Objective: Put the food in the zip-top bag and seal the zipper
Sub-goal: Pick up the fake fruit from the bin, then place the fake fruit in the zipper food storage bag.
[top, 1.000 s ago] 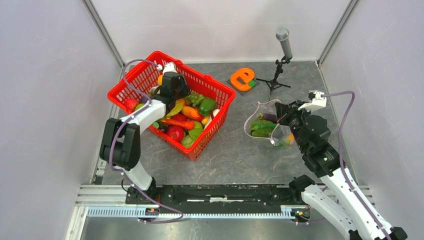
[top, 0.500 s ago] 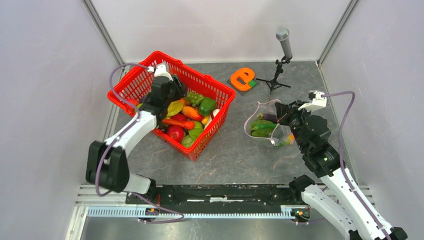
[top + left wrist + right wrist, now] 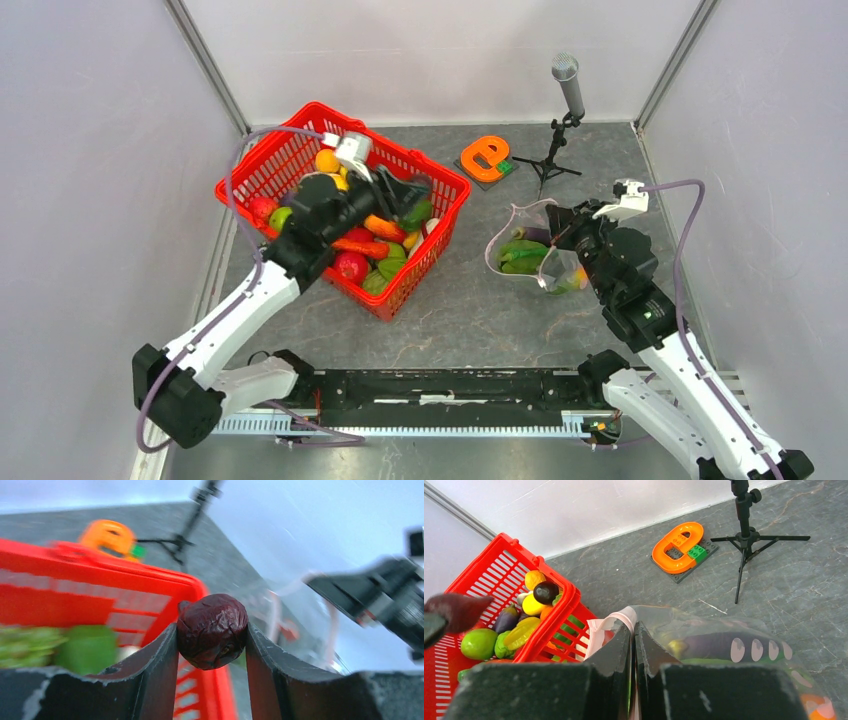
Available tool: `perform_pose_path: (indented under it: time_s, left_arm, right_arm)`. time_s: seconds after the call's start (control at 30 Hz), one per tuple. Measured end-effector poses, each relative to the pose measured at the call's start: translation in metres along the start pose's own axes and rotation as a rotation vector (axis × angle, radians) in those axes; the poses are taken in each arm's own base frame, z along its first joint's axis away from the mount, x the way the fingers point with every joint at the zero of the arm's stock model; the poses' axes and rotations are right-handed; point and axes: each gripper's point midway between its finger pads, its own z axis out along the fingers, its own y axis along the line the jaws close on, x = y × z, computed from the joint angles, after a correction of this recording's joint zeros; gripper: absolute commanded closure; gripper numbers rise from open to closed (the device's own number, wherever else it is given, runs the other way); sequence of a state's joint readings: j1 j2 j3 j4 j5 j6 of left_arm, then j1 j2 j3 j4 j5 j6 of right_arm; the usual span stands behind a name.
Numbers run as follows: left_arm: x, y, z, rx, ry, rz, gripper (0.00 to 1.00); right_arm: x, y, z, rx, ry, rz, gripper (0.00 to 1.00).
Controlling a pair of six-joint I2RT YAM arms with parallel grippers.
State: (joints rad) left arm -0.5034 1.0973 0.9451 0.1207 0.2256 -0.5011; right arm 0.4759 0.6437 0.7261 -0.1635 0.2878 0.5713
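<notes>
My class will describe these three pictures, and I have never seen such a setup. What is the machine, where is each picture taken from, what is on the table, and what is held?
Two robot arms are bolted at the near edge of a grey table. The wide picture looks down from above and behind them; the other two come from a camera on each wrist, showing that arm's own fingers. On the table stand a red mesh plastic basket of toy produce, a clear dotted plastic zip-top bag with green pieces inside, an orange e-shaped block and a microphone on a tripod. The left gripper holds a dark maroon wrinkled round toy fruit over the basket. The right gripper is pinched shut on the bag's mouth edge.
</notes>
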Motion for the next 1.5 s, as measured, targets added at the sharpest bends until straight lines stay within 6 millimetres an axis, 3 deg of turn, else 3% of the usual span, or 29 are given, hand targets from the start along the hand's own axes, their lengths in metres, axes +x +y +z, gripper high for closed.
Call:
perform_pose_path:
  time_s: [0.13,0.23,0.4,0.57,0.87,1.03,1.27,1.5]
  left_arm:
    - [0.042,-0.076,0.001,0.218,0.106,0.033,0.74]
    - [0.064,-0.112,0.004,0.319,0.162,0.061,0.73]
    - [0.088,-0.148,0.013,0.412,0.209,0.111,0.71]
    - [0.099,-0.172,0.022,0.467,0.228,0.149,0.69]
    - [0.142,-0.180,0.051,0.437,0.316,0.219,0.65]
    - [0.162,-0.169,0.064,0.372,0.367,0.245,0.54]
    - [0.168,-0.168,0.076,0.341,0.381,0.279,0.31]
    - [0.169,-0.169,0.086,0.319,0.386,0.290,0.19]
  right_arm:
    - [0.001,0.002,0.001,-0.008,0.000,0.010,0.90]
    - [0.002,0.003,0.001,-0.018,0.003,0.013,0.90]
    - [0.004,0.005,0.002,-0.029,0.012,0.017,0.90]
    - [0.005,0.007,0.002,-0.040,0.019,0.018,0.90]
    - [0.007,0.010,0.001,-0.054,0.027,0.020,0.90]
    - [0.007,0.011,0.001,-0.060,0.031,0.019,0.90]
    - [0.007,0.012,0.000,-0.063,0.029,0.020,0.90]
    - [0.005,0.011,0.000,-0.061,0.024,0.019,0.88]
